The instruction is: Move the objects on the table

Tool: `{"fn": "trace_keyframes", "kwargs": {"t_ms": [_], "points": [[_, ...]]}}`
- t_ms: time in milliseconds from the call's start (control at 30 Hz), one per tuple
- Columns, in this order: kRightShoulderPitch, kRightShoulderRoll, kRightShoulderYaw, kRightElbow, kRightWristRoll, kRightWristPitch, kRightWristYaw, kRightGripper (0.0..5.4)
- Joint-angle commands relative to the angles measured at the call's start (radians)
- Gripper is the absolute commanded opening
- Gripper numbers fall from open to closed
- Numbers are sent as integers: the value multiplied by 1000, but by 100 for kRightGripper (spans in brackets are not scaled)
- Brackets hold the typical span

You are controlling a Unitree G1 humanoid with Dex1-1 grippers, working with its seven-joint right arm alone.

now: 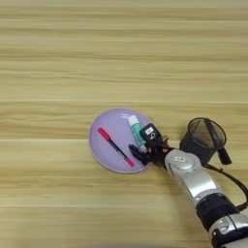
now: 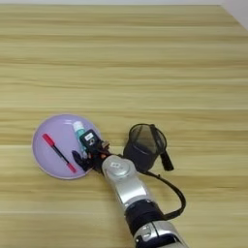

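Note:
A white tube with a green label [image 1: 135,127] lies on the right part of a round purple plate [image 1: 104,127]. My right gripper [image 1: 144,144] hovers over the plate's right rim and is open. One black finger [image 1: 150,131] is just right of the tube, and the other [image 1: 137,156] is below the tube's near end. The tube's lower end sits in the gap between them; I cannot tell whether they touch it. A black wire-mesh cup [image 1: 202,137] stands upright on the wooden table [image 1: 121,58], to the right of the gripper.
A red pen [image 1: 115,147] lies diagonally on the plate, left of the tube. The mesh cup's short black handle sticks out from its rim. A black cable [image 2: 172,186] loops off the forearm, near the cup.

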Motion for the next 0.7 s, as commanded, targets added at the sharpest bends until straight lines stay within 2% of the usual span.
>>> {"fn": "trace_keyframes", "kwargs": {"t_ms": [33,467,700], "points": [[-50,-11,-12,-45,3,-19,-9,298],[-47,-11,-14,-51,5,-18,-9,170],[-45,-10,-16,-56,6,-16,-8,167]]}}
